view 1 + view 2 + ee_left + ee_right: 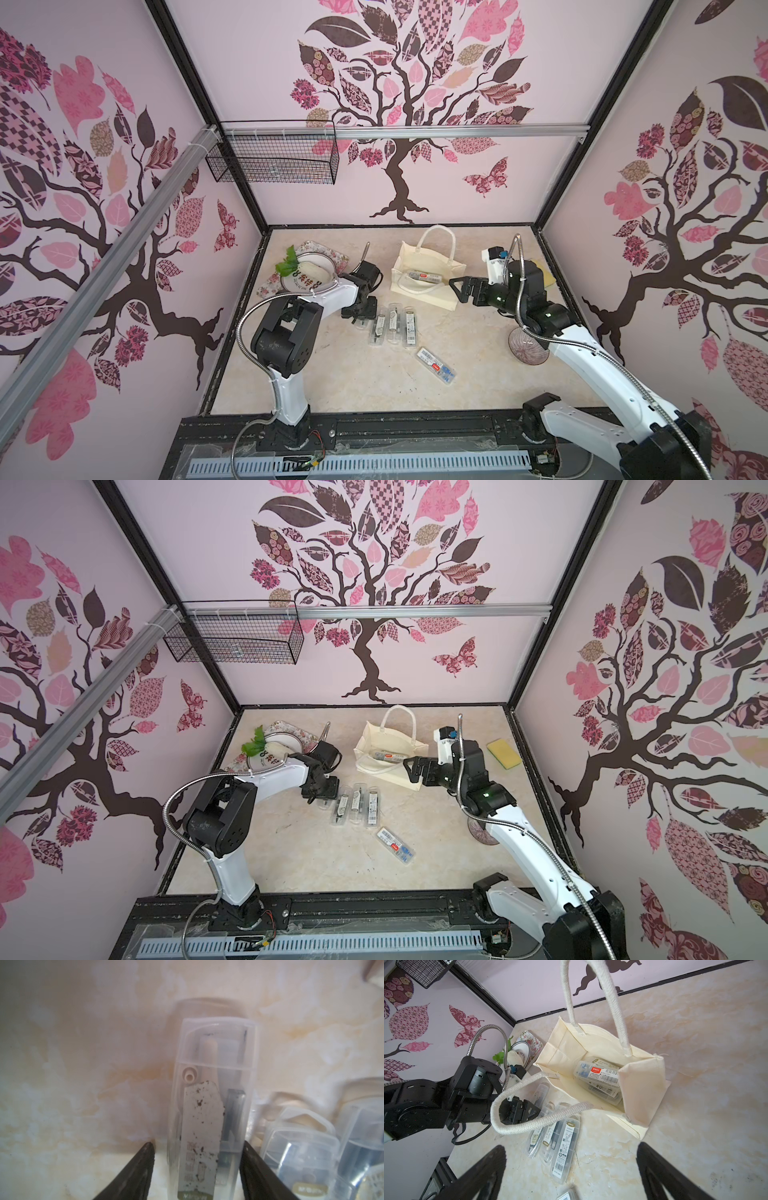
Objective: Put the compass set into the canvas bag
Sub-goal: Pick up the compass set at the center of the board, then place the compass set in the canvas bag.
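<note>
Plastic-cased compass set [209, 1105] straddled by downturned left gripper [197, 1145] (unclamped), right gripper [572, 1147] apart

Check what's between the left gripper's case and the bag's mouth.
Nothing separates left gripper and case; its fingers flank it. Toward the bag, the near handle droops outward across that side of the mouth, and the open right gripper hovers by the bag's edge.

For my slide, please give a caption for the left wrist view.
Left tool straddling a clear compass case on the table, more cases beside it.
</note>
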`<state>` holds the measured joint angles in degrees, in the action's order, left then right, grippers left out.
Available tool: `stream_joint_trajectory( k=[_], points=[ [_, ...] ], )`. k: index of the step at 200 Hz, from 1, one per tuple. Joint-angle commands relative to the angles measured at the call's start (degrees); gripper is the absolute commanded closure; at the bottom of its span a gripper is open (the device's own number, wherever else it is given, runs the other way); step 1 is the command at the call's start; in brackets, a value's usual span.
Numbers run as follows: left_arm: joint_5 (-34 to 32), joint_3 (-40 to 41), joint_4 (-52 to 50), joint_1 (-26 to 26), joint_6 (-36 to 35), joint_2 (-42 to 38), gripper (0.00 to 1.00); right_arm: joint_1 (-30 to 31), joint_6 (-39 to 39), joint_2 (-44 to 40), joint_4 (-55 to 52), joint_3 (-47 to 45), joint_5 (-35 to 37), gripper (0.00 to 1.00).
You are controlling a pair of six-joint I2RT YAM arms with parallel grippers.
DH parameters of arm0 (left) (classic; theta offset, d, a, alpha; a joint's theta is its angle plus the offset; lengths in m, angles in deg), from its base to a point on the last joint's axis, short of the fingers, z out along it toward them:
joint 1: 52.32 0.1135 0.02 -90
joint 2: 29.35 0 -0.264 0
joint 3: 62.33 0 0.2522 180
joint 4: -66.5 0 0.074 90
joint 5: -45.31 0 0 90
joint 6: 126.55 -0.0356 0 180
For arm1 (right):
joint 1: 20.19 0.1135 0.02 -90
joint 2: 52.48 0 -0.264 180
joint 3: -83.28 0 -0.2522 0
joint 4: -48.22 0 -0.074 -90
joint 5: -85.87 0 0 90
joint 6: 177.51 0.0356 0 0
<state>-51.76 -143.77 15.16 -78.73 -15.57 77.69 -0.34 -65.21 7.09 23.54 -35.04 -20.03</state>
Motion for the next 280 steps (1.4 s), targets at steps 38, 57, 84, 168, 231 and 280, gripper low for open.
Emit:
stream_joint_trajectory(
  k=[38,57,84,168,231,280],
  points=[
    [-7.25,-3.24,-1.61,-1.17,-0.64,1.88,0.68,0.01,0.01,-1.38,0.9,-0.18,-0.27,0.0],
    [-8.3,-4.18,-1.63,-1.11,-0.84,-0.19,0.73,0.0,-0.07,-1.56,0.83,-0.19,-0.03,0.0],
    [-8.51,-6.99,-2.37,-1.18,-2.4,-3.56,0.74,-0.04,-0.09,-2.04,0.76,-0.37,0.57,0.0],
    [-9.83,-18.39,-3.51,-1.1,-9.8,-12.73,0.74,0.0,-0.03,-3.27,0.55,-1.09,4.15,0.0],
    [-6.91,-25.87,-0.41,-1.22,-19.94,-13.17,0.74,0.01,0.66,-4.09,0.9,-1.98,5.74,0.0],
    [1.43,-27.05,5.72,-1.72,-35.65,-10.65,0.74,0.01,1.24,-4.83,0.82,-2.51,5.92,0.0]
  ],
)
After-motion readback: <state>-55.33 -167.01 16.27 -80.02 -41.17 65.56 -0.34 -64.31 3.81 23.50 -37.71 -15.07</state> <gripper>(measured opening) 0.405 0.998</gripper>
